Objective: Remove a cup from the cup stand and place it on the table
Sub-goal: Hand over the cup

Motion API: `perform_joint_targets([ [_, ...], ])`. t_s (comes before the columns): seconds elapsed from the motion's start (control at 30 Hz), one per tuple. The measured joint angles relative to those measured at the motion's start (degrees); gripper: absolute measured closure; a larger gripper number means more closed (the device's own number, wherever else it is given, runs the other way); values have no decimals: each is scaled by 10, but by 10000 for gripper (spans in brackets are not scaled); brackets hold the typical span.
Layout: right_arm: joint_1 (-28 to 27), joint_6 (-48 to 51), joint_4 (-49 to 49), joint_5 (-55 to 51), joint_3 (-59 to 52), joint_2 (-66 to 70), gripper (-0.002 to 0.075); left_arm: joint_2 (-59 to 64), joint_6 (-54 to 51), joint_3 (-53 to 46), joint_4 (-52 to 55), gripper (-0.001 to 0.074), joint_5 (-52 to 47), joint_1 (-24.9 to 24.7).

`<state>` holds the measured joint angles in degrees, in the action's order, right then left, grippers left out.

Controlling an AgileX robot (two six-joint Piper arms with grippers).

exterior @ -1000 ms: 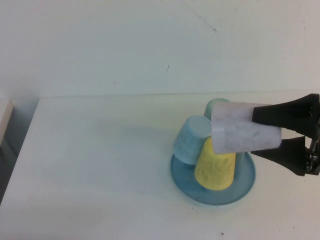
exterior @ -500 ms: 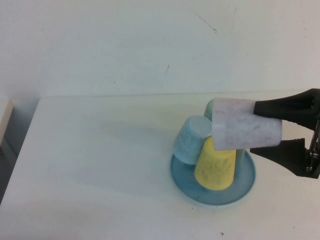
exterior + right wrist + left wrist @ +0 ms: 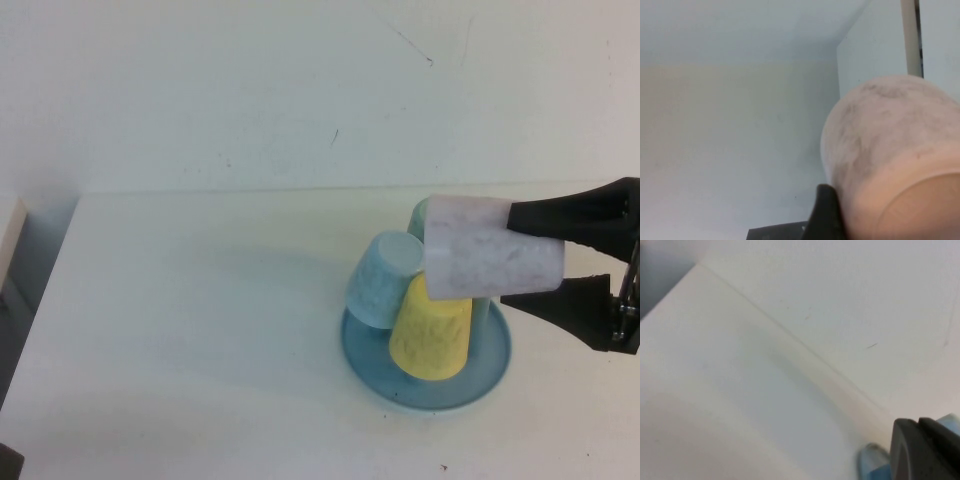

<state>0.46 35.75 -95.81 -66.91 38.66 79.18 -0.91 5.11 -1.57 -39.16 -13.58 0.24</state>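
The pale pink speckled cup (image 3: 490, 262) lies on its side in the air, just above the right half of the cup stand (image 3: 375, 365). My right gripper (image 3: 507, 258) comes in from the right and is wide open around the cup's right end. In the right wrist view the cup (image 3: 890, 150) fills the lower right beside one dark finger (image 3: 825, 215). The stand's blue saucer rests on the white table (image 3: 200, 330). My left gripper (image 3: 927, 450) is shut and empty, held low at the table's near left corner (image 3: 8, 462).
A yellow cup (image 3: 432, 338) and a light blue cup (image 3: 380, 280) hang upside down on the stand, with a grey-green top (image 3: 420, 215) behind them. The white wall rises behind the table. The table's left edge (image 3: 45, 290) drops off.
The pink cup has risen slightly and levelled out in my right gripper. A dark corner of the left arm has appeared at the bottom left.
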Motion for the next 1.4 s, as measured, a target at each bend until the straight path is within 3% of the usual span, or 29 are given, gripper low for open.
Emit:
perform_joint_targets([
  [0.33, 0, 40, -1, 0, 0, 0, 141, 0, -22, 0, -223, 738, 16, 0],
  [0.5, 0, 65, -2, 0, 0, 0, 141, 16, -207, 17, -354, 738, -80, 0],
  [0.73, 0, 76, -2, 0, 0, 0, 141, 204, -547, 116, -528, 738, -258, 0],
  [1.03, 0, 78, -2, 0, 0, 0, 141, 504, -908, 246, -563, 727, -477, 0],
  [1.13, 0, 78, -2, 0, 0, 0, 141, 578, -973, 276, -563, 678, -514, 0],
  [1.33, 0, 78, -2, 0, 0, 0, 141, 705, -1037, 355, -564, 397, -526, -4],
  [1.4, 0, 78, -3, 0, 0, 0, 141, 729, -1046, 381, -564, 340, -526, -22],
])
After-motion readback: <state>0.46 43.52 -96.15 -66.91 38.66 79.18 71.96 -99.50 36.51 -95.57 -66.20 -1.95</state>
